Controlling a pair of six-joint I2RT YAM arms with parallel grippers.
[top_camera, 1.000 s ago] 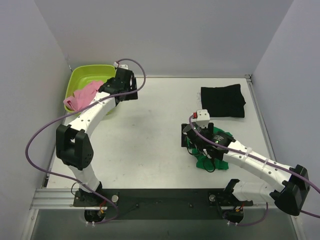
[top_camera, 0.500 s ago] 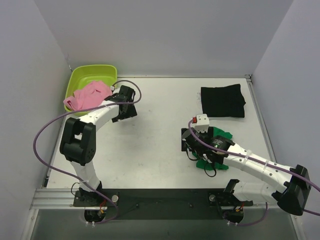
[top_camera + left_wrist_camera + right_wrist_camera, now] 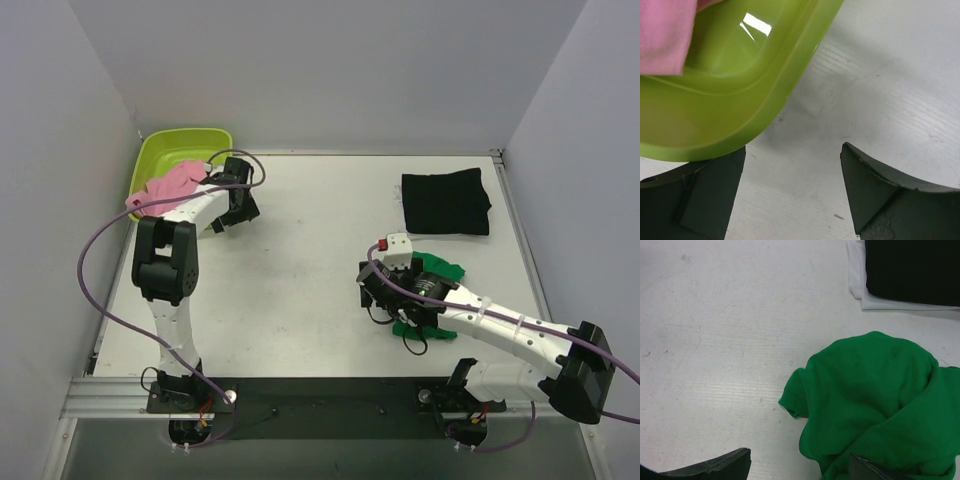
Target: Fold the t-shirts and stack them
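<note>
The pink t-shirt (image 3: 165, 188) lies crumpled in the lime-green tub (image 3: 190, 148), hanging over its near rim; a corner shows in the left wrist view (image 3: 662, 35). My left gripper (image 3: 236, 204) (image 3: 792, 200) is open and empty, low over the table beside the tub's corner (image 3: 740, 100). The bright green t-shirt (image 3: 432, 268) (image 3: 880, 405) lies crumpled under my right arm. My right gripper (image 3: 380, 286) (image 3: 797, 470) is open and empty, at the shirt's left edge; its right finger is over the cloth. The black t-shirt (image 3: 446, 202) (image 3: 912, 270) lies folded at the back right.
A white layer (image 3: 856, 280) shows under the black t-shirt's edge. Grey walls close the table on three sides. Purple cables loop from both arms. The tub stands in the back left corner.
My left arm has moved down; its gripper now sits lower beside the tub's corner. My right gripper has shifted slightly left along the green t-shirt.
</note>
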